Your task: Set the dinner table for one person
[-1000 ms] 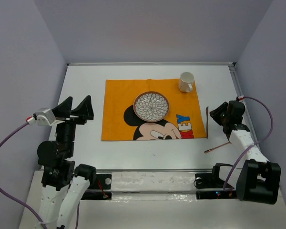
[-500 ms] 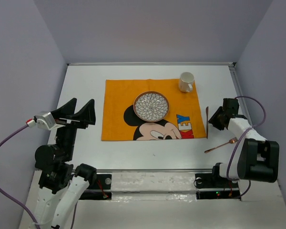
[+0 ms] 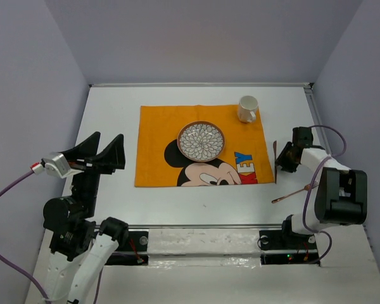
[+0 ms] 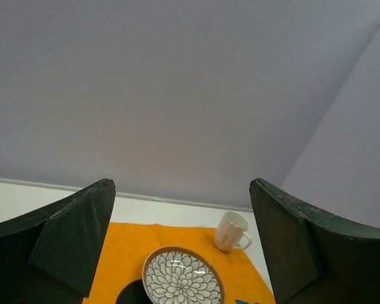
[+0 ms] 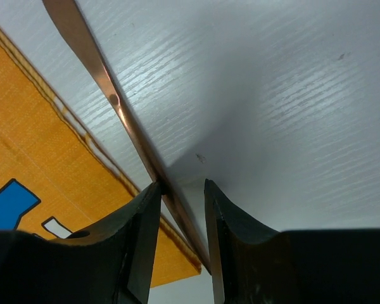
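Straddling, right tool (image 5: pixel 181 187): jaws are standing narrowly apart around a thin copper-coloured cutlery piece (image 5: pixel 109 95), not clamping it.
Cutlery spot: lying flat on the desk (image 3: pixel 107 107), just beside the orange placemat (image 3: pixel 158 145).
Idling left tool (image 3: pixel 102 151): jaws are hanging spread wide, holding nothing.
Where the desk is: spreading under everything, carrying placemat, plate (image 3: pixel 201 140) and mug (image 3: pixel 247 109).
Handling: the desk is looking rigid, smooth and fixed. Flat cutlery is likely sliding on it, so pinching the handle's edges is seeming best.

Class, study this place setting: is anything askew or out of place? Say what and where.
One copper utensil lies slanted on the table right of the orange placemat, unlike the straight one along the mat's edge. Nothing else stands out.
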Robot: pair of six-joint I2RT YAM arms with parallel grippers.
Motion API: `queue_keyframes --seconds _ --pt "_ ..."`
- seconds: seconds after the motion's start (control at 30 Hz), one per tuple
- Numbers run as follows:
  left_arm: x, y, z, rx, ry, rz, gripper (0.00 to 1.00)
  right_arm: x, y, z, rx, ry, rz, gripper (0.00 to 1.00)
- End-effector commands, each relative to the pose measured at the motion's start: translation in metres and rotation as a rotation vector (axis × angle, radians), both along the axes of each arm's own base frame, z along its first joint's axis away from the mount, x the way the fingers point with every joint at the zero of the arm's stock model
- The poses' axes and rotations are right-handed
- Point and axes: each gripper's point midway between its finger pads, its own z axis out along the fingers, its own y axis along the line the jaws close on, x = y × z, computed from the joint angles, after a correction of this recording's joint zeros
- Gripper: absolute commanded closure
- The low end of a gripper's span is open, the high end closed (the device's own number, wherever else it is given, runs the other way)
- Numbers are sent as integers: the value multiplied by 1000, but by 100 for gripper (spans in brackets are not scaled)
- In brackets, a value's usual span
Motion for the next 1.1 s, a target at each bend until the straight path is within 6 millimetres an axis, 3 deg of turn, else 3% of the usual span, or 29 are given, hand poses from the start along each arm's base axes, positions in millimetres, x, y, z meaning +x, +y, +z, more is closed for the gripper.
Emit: queue_keyframes --seconds 0.0,0.27,0.37,0.43,0.53,0.7,0.8,0.87,0.93,0.97,1.07 --pt "-7 1 10 -9 -50 -7 1 7 -2 8 -81 20 33 60" --pt "-6 1 10 -8 -47 -7 1 10 5 0 -127 84 77 61" --pt "-6 1 10 -9 -47 -5 1 12 1 -2 -144 100 73 68" --pt "-6 0 9 -7 -46 -6 1 12 -4 -1 -175 109 69 80" --pt "-5 0 9 -6 -43 -5 1 13 -7 -2 -218 131 73 82" --pt "-1 -2 5 1 -29 -7 1 17 -10 6 -289 142 81 100" --pt "2 -3 0 7 -12 -5 1 21 -10 24 -341 112 83 100" --pt "3 -3 0 7 -9 -7 1 25 -13 49 -392 65 78 100" --pt "4 -4 -1 11 -5 -6 1 31 -2 72 -445 10 114 100" --pt "6 -4 -2 12 -1 -7 1 38 19 95 -452 -71 167 100" --pt "8 -5 -4 15 6 -3 1 47 52 131 -450 -191 251 100"
